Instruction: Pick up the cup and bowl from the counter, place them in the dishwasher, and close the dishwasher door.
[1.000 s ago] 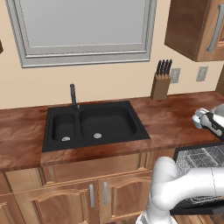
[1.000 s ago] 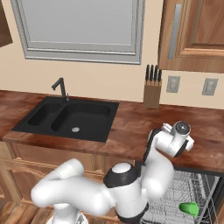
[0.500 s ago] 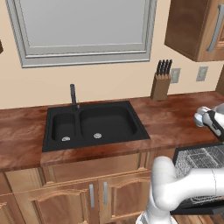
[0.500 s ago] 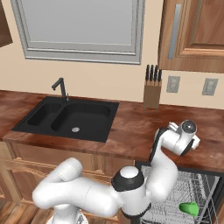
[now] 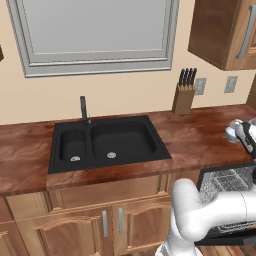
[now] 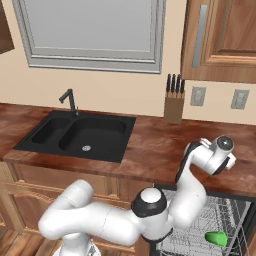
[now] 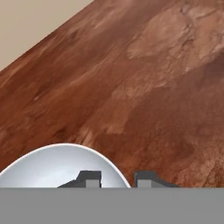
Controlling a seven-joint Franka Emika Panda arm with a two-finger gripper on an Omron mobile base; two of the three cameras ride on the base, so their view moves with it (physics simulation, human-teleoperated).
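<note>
Gripper [image 7: 113, 178]: jaws drawn narrow, one finger tip inside the bowl's rim and the other just outside it, so they straddle the wall; the pads seem to pinch the rim, though actual contact is hidden at the picture's edge.
Bowl [image 7: 61, 166]: glossy white-grey, held in the gripper above the right end of the counter; also seen at the hand in the left base view [image 5: 232, 131].
Counter [image 5: 200, 137]: reddish-brown mottled worktop; bare below the bowl.
Cup [image 6: 216, 238]: bright green, lying in the wire rack of the dishwasher, toward its front right.
Dishwasher [image 6: 220, 220]: open below the counter, grey rack [image 5: 225, 185] exposed.
Sink [image 5: 107, 142]: black, double, set in the counter, well apart from the bowl.
Knife block [image 6: 173, 106]: stands against the wall, dark handles up.
Writing: no legible brand or label on any object.
</note>
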